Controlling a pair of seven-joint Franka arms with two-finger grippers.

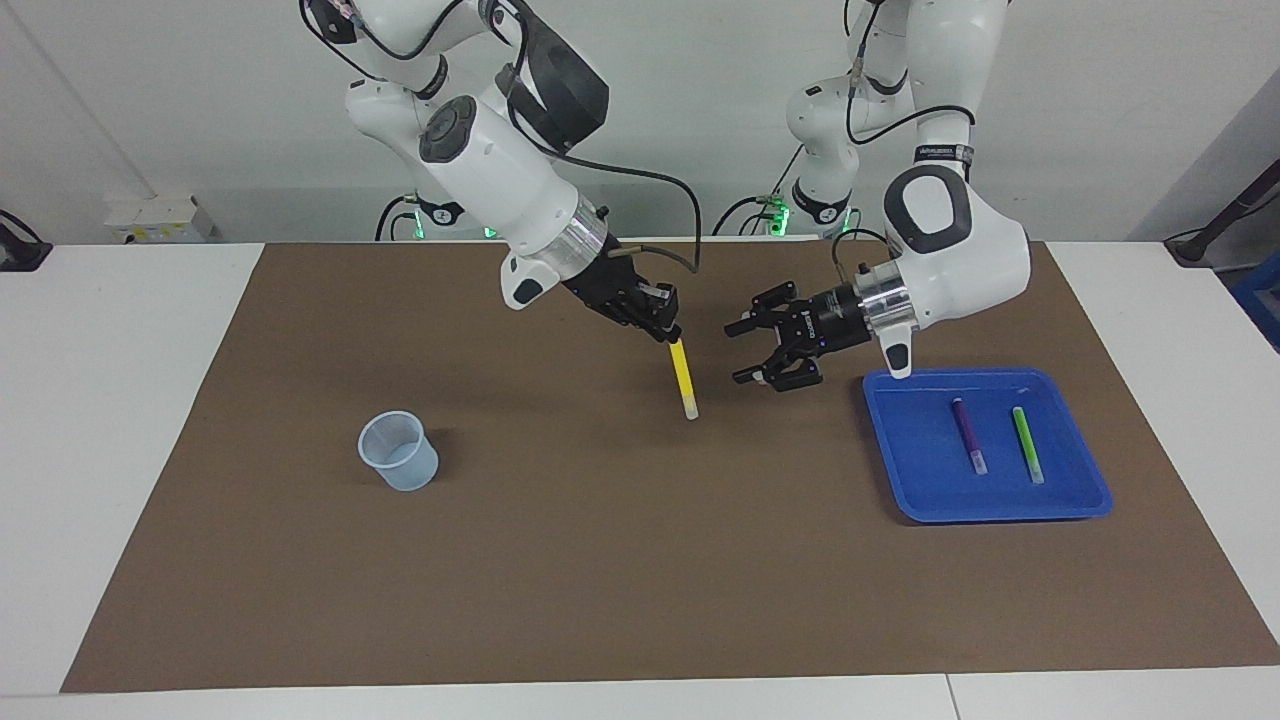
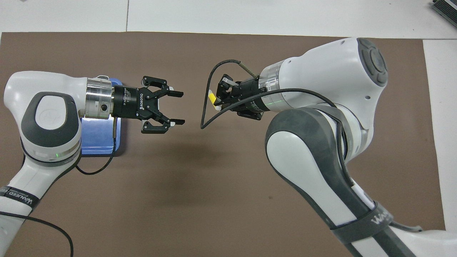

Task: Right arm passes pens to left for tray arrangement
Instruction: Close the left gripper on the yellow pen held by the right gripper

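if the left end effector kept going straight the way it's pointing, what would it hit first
Probably the yellow pen hanging from the right end effector. The left end effector is open and aimed at it, though their relative height is hard to judge.

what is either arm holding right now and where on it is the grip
The right gripper is shut on the yellow pen, its fingers on the top end so the pen hangs down. The left gripper, open beside it, holds nothing.
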